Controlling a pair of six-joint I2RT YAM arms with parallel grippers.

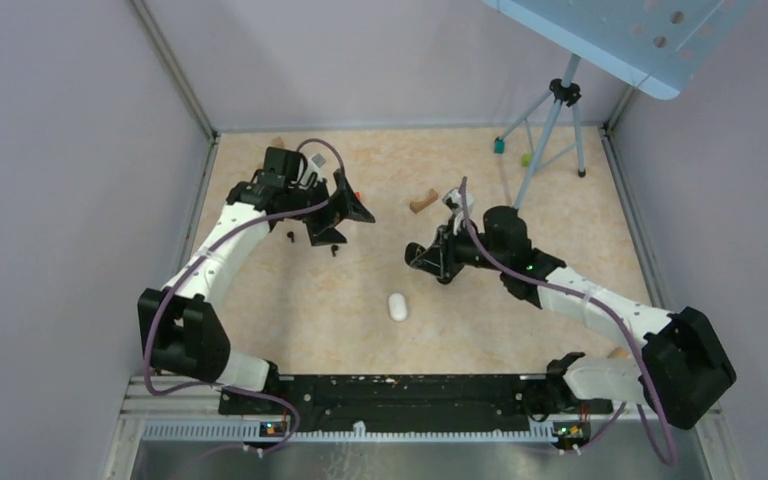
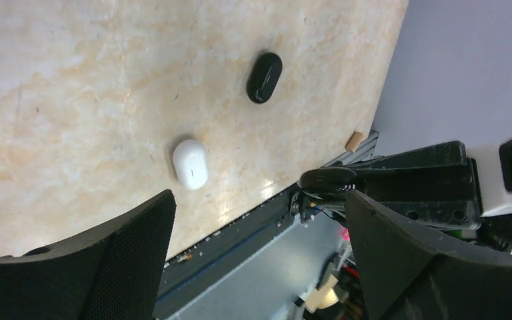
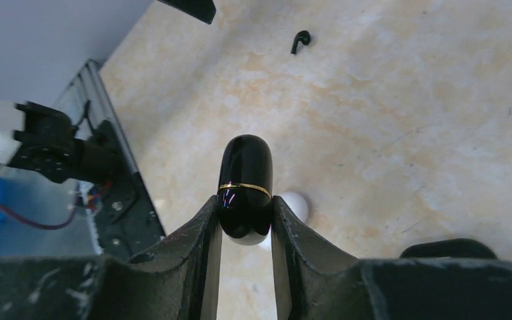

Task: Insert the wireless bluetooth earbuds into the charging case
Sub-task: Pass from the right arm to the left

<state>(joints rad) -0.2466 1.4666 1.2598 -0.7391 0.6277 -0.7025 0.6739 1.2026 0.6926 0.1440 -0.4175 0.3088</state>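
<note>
The charging case (image 3: 245,163) is clamped between the fingers of the right gripper (image 3: 245,203) and appears to be held off the table (image 1: 310,330). Its long axis runs straight out along the fingers, and its gold seam, seemingly shut, sits just at the tips. One black earbud (image 3: 300,41) lies on the table well apart from the case, out beyond its rounded end and close under the left gripper (image 2: 260,197), whose fingers are spread wide with nothing between them. The left arm is therefore judged the nearer to the earbud. A second small dark piece (image 1: 290,237) is seen further from the case on that same side, too small to be named surely. A white oval thing (image 1: 397,306) lies on the table near the case, toward the arm bases. The surface is smooth, marbled beige. Nothing is seen lying between case and earbud, and the grey walls (image 1: 60,150) stand well away from the case, so room for an approach is judged ample.
</note>
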